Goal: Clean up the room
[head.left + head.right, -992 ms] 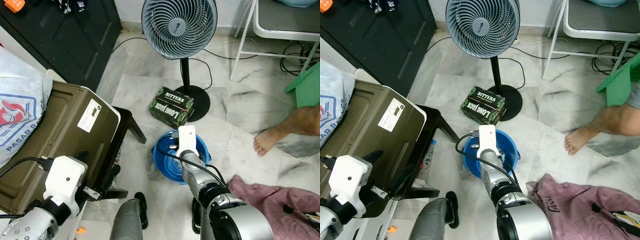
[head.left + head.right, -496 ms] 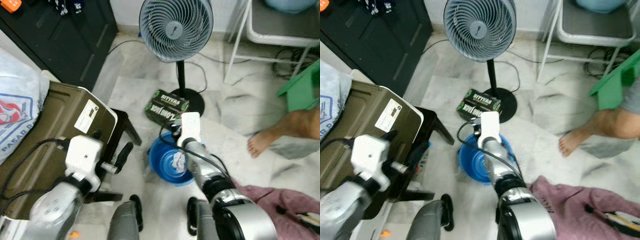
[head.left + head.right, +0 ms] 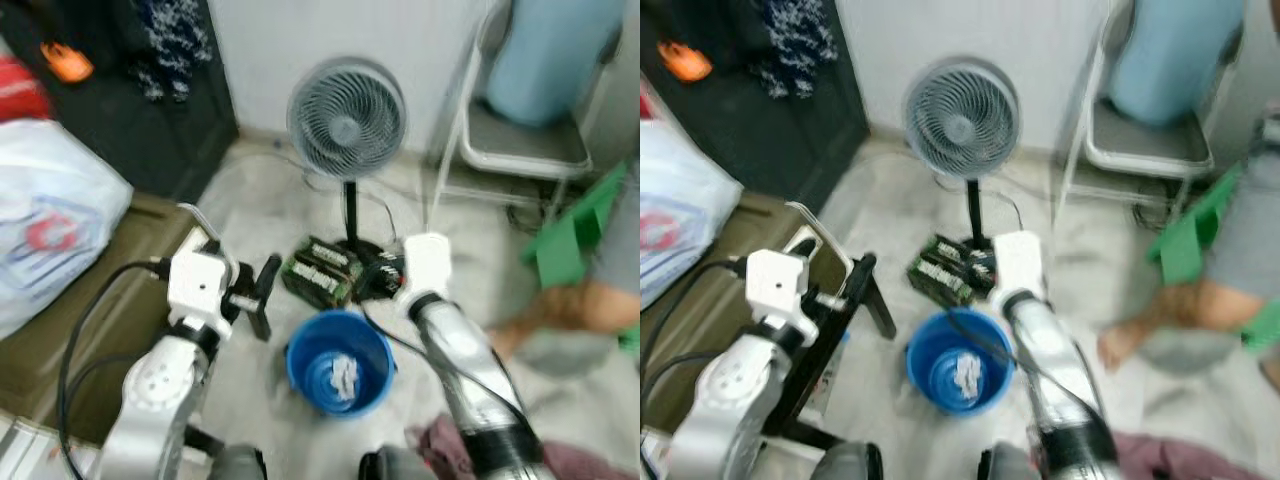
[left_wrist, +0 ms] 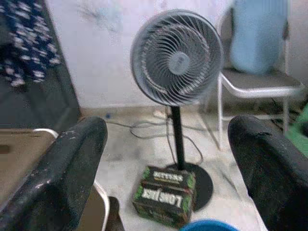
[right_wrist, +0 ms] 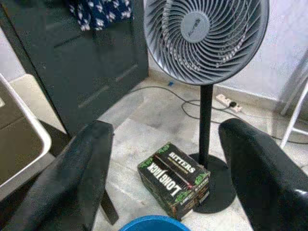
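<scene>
Head and wrist views, room tidy-up, near to far. Nearest the robot, a pink-purple garment (image 3: 440, 450) lies crumpled on the marble floor (image 3: 1100, 290) at the right arm's base; it appears to be the next item awaiting collection. Just ahead, a blue bucket (image 3: 338, 362) stands upright between the two arms and holds a small white crumpled item (image 3: 341, 376) on its bottom. The left gripper (image 4: 168, 159) is raised beside the bucket with its fingers spread wide and nothing between them; the right gripper (image 5: 163, 159) points past the bucket toward the fan, likewise released and empty. To the robot's left sits an olive-brown case (image 3: 80, 310) with a white printed bag (image 3: 50, 225) upon it. Just beyond the bucket lies a green-and-black carton (image 5: 175, 177), touching the base of a standing fan (image 4: 175, 60). A person's bare foot (image 3: 1130, 345) rests on the floor to the right. Farthest, a white metal chair (image 4: 260, 84) carries a pale blue object (image 3: 555, 60) against the wall. Judgement: head views are blurred, so the robot should settle its stance before reaching, keep both arms clear of the bucket rim, and turn toward the garment away from the foot.
</scene>
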Robot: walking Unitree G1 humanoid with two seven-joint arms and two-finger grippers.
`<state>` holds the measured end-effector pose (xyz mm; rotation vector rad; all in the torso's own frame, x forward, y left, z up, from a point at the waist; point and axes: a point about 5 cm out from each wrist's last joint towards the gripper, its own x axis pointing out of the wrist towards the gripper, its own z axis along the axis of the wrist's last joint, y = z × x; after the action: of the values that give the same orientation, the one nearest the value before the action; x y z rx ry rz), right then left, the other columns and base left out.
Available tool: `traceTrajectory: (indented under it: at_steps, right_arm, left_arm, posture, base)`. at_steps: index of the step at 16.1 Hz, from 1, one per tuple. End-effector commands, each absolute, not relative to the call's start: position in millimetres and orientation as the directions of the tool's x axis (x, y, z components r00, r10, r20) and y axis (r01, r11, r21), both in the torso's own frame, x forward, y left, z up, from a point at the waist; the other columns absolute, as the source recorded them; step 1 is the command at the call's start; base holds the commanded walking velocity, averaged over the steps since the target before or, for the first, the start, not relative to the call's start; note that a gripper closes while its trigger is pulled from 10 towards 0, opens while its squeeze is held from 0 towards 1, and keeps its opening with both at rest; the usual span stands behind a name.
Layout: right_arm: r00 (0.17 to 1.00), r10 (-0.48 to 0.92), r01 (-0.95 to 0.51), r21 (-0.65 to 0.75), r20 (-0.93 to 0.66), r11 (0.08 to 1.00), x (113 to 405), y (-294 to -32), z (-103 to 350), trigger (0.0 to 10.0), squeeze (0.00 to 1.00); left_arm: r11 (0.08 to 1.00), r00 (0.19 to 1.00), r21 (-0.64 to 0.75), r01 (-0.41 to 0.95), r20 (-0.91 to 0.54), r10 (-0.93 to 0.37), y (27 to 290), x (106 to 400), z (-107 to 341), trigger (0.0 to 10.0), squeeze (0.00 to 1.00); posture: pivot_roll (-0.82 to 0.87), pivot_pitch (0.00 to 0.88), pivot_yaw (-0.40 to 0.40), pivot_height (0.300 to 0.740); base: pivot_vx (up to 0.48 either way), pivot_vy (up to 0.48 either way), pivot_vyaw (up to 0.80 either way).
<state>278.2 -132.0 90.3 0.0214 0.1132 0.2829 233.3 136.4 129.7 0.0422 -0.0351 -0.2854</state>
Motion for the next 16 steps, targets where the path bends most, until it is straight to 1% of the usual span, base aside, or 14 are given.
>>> traceTrajectory:
  at_steps: [1, 4, 5, 6, 9, 12, 16]
  right_arm:
    - [0.969, 0.228, -0.224, 0.049, -0.099, 0.973, 272.8, -145.5, 93.8, 10.0, 1.00]
    - [0.985, 0.145, -0.143, 0.022, -0.094, 0.989, 262.0, -160.8, 95.8, 10.0, 1.00]
    - [0.987, 0.114, -0.113, 0.014, -0.111, 0.993, 258.4, -163.3, 93.5, 10.0, 0.91]
    - [0.989, 0.099, -0.096, 0.029, -0.110, 0.995, 259.6, -166.0, 95.3, 10.0, 0.00]
    - [0.991, 0.106, -0.105, 0.019, -0.082, 0.994, 265.6, -165.6, 102.3, 10.0, 0.00]
    - [0.987, 0.137, -0.137, 0.007, -0.086, 0.990, 262.5, -163.3, 105.4, 10.0, 0.00]
    - [0.985, 0.146, -0.147, -0.004, -0.095, 0.989, 262.6, -166.8, 104.4, 10.0, 0.00]
  left_arm:
    - [0.971, 0.972, 0.060, 0.233, 0.028, -0.235, 144.4, 234.5, 125.4, 10.0, 0.00]
    - [0.984, 0.985, 0.054, 0.172, 0.019, -0.173, 153.7, 229.8, 118.9, 10.0, 0.00]
    - [0.985, 0.986, 0.054, 0.166, 0.007, -0.167, 155.3, 226.6, 114.4, 10.0, 0.00]
    - [0.984, 0.986, 0.065, 0.163, 0.019, -0.165, 154.7, 227.7, 114.7, 10.0, 0.00]
    - [0.985, 0.986, 0.060, 0.163, 0.027, -0.165, 153.4, 234.3, 115.8, 10.0, 0.00]
    - [0.984, 0.983, 0.031, 0.177, 0.036, -0.178, 153.8, 235.1, 116.5, 10.0, 0.00]
    - [0.985, 0.986, 0.058, 0.163, 0.027, -0.165, 156.8, 237.9, 116.4, 10.0, 0.00]
  posture:
    - [-0.03, 0.000, 0.011, 0.740]
    - [-0.04, 0.000, 0.013, 0.740]
    - [-0.05, 0.000, 0.021, 0.740]
    - [-0.06, 0.000, 0.032, 0.740]
    - [-0.07, 0.000, 0.035, 0.740]
    - [-0.08, 0.000, 0.027, 0.740]
    - [-0.08, 0.000, 0.023, 0.740]
  base:
    - [0.000, 0.000, 0.00]
    - [0.000, 0.000, 0.00]
    - [0.000, 0.000, 0.00]
    - [0.000, 0.000, 0.80]
    - [0.000, 0.000, 0.80]
    - [0.000, 0.000, 0.80]
    - [0.000, 0.000, 0.80]
